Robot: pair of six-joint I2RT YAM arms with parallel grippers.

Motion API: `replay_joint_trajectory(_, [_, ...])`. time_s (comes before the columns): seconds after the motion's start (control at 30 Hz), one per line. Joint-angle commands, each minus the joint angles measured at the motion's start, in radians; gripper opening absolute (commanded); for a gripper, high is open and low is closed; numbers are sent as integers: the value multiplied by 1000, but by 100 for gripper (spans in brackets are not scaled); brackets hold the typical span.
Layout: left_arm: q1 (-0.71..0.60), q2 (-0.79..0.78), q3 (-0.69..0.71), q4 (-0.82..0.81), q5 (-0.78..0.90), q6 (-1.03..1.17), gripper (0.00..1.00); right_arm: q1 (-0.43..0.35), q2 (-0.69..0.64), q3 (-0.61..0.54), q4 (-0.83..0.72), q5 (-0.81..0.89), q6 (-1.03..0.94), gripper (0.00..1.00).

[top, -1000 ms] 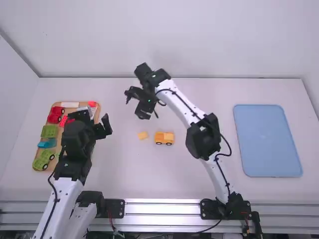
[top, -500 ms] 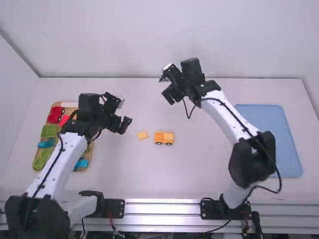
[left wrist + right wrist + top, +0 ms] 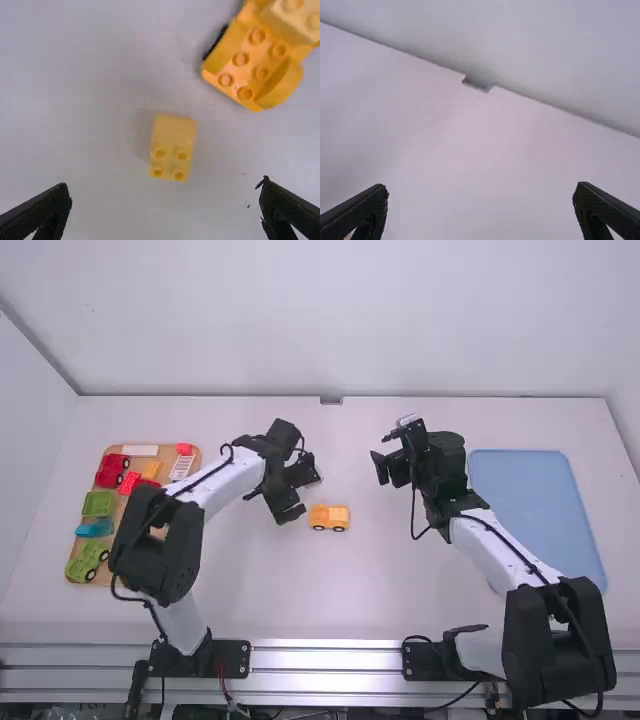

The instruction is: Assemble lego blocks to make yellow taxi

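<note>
My left gripper (image 3: 288, 506) is low over the table's middle in the high view, beside the orange-yellow car body (image 3: 330, 518) with black wheels. In the left wrist view, my left gripper (image 3: 167, 200) is open. A small loose yellow block (image 3: 172, 147), studs at one end, lies on the table beyond its fingertips, apart from the studded car body (image 3: 250, 67). A paler block (image 3: 295, 17) sits on that body. My right gripper (image 3: 389, 468) hangs right of the car, farther back; in the right wrist view the right gripper (image 3: 481, 205) is open with nothing between its fingers.
A wooden tray (image 3: 75, 566) at the left holds red, green, blue, white and yellow pieces; the left arm reaches over its right side. A blue mat (image 3: 535, 520) lies at the right, partly beneath the right arm. A wall (image 3: 400, 330) borders the table's far edge.
My left gripper has swung right from the tray's side to above the loose yellow block. My right gripper has moved right, away from the middle. The car body has stayed put.
</note>
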Motion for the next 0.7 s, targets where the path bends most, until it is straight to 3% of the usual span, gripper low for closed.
replay_joint_trajectory(0.0, [2, 61, 23, -19, -23, 90, 100, -20, -42, -4, 11, -55, 21, 99])
replay_joint_trajectory(0.43, [11, 98, -53, 97, 88, 79, 83, -43, -40, -4, -7, -67, 18, 99])
replay_joint_trajectory(0.67, [23, 98, -93, 104, 112, 76, 83, -47, -40, -4, -8, -67, 18, 98])
